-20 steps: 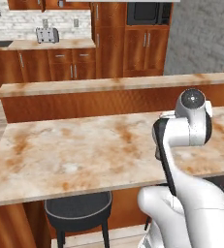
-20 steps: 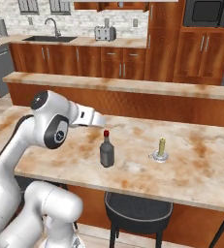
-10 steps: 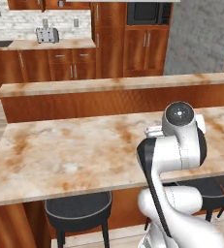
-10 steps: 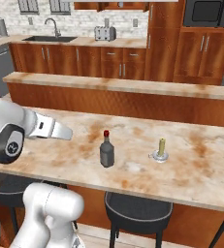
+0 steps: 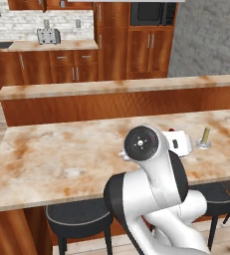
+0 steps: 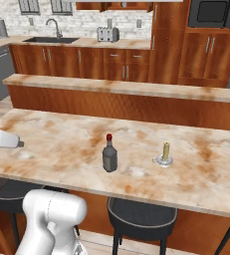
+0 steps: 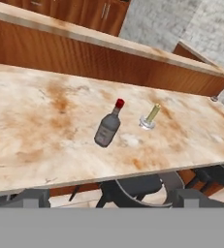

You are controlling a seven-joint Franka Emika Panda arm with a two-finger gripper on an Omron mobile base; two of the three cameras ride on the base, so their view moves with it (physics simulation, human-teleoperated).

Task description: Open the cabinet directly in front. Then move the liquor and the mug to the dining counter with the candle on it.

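The liquor stands upright on the dining counter, just beside the candle on its sink-ward side, apart from it and not touching. The hand view shows the same pair: liquor and candle together on the marble slab (both appear tilted there, which is the camera's roll, not theirs). No mug is on the slab near the candle.

Judgement: the bottle's delivery looks complete, and the step in hand is going back for the mug.

The gripper's finger tips cannot be made out in the hand view, so I cannot tell whether it is wide or narrow; nothing is seen held in it.

The next move calls for swinging the arm clear of the bottle without knocking it, then driving the base to the cabinet.
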